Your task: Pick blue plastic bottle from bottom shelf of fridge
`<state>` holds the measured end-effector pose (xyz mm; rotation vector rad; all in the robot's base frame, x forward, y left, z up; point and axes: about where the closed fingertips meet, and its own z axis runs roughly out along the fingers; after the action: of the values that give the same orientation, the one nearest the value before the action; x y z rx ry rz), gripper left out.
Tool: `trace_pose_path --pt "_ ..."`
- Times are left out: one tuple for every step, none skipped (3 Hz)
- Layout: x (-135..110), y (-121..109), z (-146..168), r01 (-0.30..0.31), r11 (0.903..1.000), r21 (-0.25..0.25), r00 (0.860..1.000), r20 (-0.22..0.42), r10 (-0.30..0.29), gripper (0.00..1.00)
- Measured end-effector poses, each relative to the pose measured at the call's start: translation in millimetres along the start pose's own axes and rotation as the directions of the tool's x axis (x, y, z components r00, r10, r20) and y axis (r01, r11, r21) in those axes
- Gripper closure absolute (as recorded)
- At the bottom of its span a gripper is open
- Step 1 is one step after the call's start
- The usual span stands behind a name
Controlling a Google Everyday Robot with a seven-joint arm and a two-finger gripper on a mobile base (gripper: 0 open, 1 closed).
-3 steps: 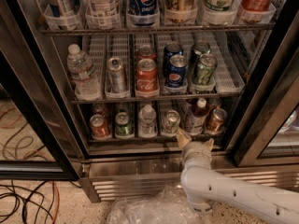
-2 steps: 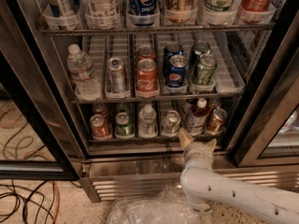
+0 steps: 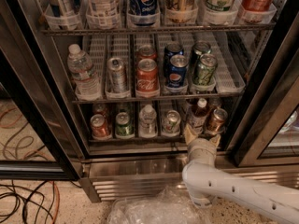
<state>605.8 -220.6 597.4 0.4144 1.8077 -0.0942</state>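
The fridge stands open in front of me. On its bottom shelf the blue plastic bottle stands upright at the right, with a white cap and dark contents. A copper-brown can is just to its right. My gripper is at the shelf's front edge, directly below and in front of the bottle. It is open, with one finger on each side of the bottle's base. I cannot tell if the fingers touch it. My white arm reaches in from the lower right.
The bottom shelf also holds a red can, a green can, a clear water bottle and a silver can. The rack above has Coke and Pepsi cans. A black door frame stands at the right. A plastic bag and cables lie on the floor.
My gripper has moved a little into the fridge, closer to the base of the blue plastic bottle. Nothing on the shelves has moved.
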Motion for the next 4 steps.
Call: trace_pose_path --pt "-2.6 -1.9 24.9 0.002 1.0000 0.009 1.000 0.029 -0.003 0.24" --pt "1.2 -1.7 35.5 -0.005 0.9999 0.014 0.999 0.036 0.005 0.24" --pt "5.1 -0.8 46.2 -0.007 0.9998 0.016 0.999 0.045 0.007 0.24" --pt "5.3 -0.9 45.4 -0.007 0.9998 0.016 0.999 0.045 0.007 0.25"
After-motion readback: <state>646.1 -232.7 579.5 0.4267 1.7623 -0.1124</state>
